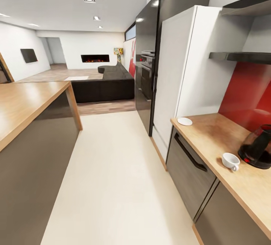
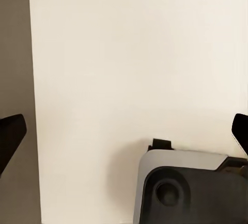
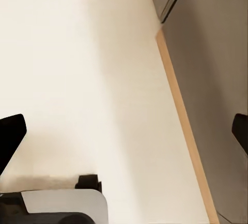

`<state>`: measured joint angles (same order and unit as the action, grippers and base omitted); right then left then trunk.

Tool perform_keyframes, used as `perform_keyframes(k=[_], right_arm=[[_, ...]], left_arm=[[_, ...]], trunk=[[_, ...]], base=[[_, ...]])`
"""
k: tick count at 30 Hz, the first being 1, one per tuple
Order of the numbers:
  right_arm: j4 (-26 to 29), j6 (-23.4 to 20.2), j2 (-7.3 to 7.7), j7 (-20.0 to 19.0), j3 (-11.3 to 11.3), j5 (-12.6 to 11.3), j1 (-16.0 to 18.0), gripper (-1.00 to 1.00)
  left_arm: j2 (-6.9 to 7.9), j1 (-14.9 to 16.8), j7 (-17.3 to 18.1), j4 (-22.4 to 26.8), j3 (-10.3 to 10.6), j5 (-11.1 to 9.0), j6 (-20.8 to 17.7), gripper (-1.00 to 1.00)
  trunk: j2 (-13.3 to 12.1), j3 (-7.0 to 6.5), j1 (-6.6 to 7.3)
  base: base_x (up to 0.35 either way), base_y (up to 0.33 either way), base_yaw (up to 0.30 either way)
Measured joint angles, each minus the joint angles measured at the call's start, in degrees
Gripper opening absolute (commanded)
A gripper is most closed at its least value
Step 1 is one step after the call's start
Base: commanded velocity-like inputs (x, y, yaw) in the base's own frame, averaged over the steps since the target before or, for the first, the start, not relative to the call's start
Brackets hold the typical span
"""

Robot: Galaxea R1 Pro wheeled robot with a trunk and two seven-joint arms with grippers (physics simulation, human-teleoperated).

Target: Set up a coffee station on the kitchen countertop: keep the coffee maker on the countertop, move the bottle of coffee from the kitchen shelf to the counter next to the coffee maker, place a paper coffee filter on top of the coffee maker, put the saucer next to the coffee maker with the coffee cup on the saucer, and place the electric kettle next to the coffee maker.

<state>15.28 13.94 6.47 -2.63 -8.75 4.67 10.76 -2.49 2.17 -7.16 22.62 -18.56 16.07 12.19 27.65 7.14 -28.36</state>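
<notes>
On the countertop (image 1: 210,132) at the right of the head view lie the white saucer (image 1: 184,121) near its far end, the white coffee cup (image 1: 230,161) closer to me, and the dark electric kettle (image 1: 258,147) with a red switch at the frame's right edge. The cup stands on the bare wood, well apart from the saucer. In the left wrist view my left gripper (image 2: 124,131) hangs open over the pale floor, its black fingertips (image 2: 10,133) at the frame's sides. In the right wrist view my right gripper (image 3: 124,133) is open too, over the floor beside a grey cabinet.
A wooden island (image 1: 22,105) with dark sides stands at the left. A white refrigerator (image 1: 180,72) and black oven column (image 1: 148,60) rise beyond the counter. Dark shelves (image 1: 244,56) hang above a red backsplash. The cream floor aisle (image 1: 113,177) runs between. My robot base (image 2: 191,188) shows below the left gripper.
</notes>
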Motion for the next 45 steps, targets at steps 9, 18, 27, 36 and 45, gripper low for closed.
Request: perform_keyframes(k=[9,18,27,36,45], right_arm=[[-0.2,0.0,-0.03,0.05,0.01,0.04,0.0,1.0],[-0.21,0.0,-0.03,0.08,0.01,0.02,0.0,1.0],[-0.12,0.08,-0.03,0.09,-0.15,-0.04,0.0,1.0],[-0.12,0.01,-0.03,0.08,-0.17,-0.06,-0.01,1.0],[-0.11,0.04,-0.03,0.08,-0.15,-0.06,-0.01,1.0]], left_arm=[[0.0,-0.01,0.0,0.0,0.0,0.02,0.0,1.0],[-0.02,0.0,0.0,0.0,0.03,0.02,0.0,1.0],[0.0,0.01,0.0,-0.09,0.0,0.02,0.0,1.0],[0.0,0.06,-0.01,-0.09,-0.01,0.02,-0.01,1.0],[-0.01,0.06,-0.01,-0.07,-0.18,-0.15,-0.01,1.0]], trunk=[[0.0,0.0,0.0],[0.0,0.0,0.0],[0.0,0.0,0.0],[0.0,0.0,-0.01],[0.0,0.0,-0.01]], base=[[0.338,0.0,0.0],[0.338,0.0,0.0],[0.338,0.002,0.0],[0.315,0.16,-0.055],[0.261,0.252,-0.239]])
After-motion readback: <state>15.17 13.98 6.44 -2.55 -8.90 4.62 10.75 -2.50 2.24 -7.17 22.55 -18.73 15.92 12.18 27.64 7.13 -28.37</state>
